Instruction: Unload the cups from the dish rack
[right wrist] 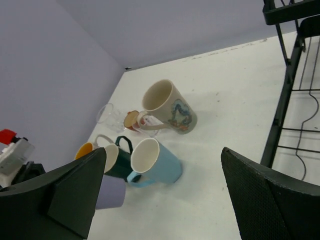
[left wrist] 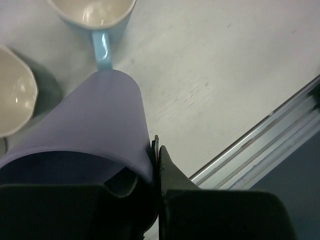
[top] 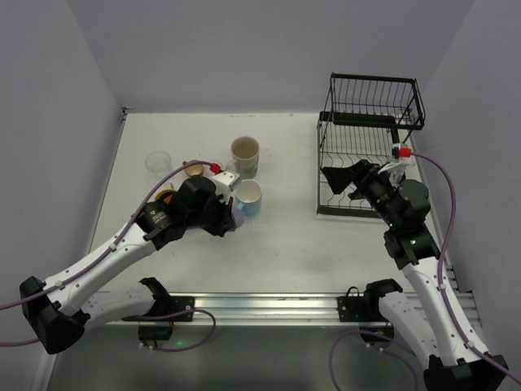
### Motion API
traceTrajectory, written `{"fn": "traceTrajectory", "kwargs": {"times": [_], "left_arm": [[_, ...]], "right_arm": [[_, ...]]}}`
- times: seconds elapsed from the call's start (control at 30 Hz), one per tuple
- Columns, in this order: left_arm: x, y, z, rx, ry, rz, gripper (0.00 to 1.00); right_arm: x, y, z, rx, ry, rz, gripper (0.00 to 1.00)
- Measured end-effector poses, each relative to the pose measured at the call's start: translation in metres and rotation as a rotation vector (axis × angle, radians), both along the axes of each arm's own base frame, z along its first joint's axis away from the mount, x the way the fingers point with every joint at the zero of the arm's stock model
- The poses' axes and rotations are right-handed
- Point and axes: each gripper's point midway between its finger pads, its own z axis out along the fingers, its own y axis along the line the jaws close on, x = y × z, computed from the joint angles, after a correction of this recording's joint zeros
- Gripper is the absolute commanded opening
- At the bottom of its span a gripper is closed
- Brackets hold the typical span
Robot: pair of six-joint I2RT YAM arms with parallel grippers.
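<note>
We judge the job nearly done. The dish rack (top: pixel 370 120), by the desk's far right corner, shows no cups in either tier as far as we can see, tho the right arm hides part of the lower tray. The cups stand clustered left of centre, nearer the far edge: clear glass (top: pixel 159 161), beige mug (top: pixel 244 155), light blue mug (top: pixel 248 195), orange-red cup (top: pixel 194 169), orange-yellow cup (top: pixel 165 195), plus a white cup (left wrist: pixel 15 95) & dark green mug (right wrist: pixel 122 160). The left gripper (top: pixel 228 213) is clamped on the wall of the lavender cup (left wrist: pixel 95 120), just nearside of the blue mug; we can't tell if the cup touches the desk. What's left, in our view: set it down & let go. The right gripper (top: pixel 338 179) hangs at the rack's left side, jaws wide apart, nothing in them. No brand or text is readable; the beige mug bears only a blue-green printed picture.
</note>
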Motion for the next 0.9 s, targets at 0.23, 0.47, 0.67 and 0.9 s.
{"fn": "traceTrajectory", "kwargs": {"times": [0.23,0.47,0.67,0.9], "left_arm": [[-0.019,0.039,-0.072,0.264,0.175,0.053,0.23],[-0.019,0.041,-0.099,0.369,0.232,0.043,0.36],[-0.019,0.043,-0.108,0.408,0.253,0.043,0.52],[-0.009,0.036,-0.082,0.357,0.189,0.05,1.0]], "right_arm": [[0.009,-0.028,-0.019,-0.134,0.057,-0.147,0.99],[0.027,-0.068,-0.041,-0.248,0.12,-0.361,0.99],[0.044,-0.093,-0.073,-0.332,0.224,-0.472,0.99],[0.061,-0.152,-0.104,-0.399,0.363,-0.648,0.99]]}}
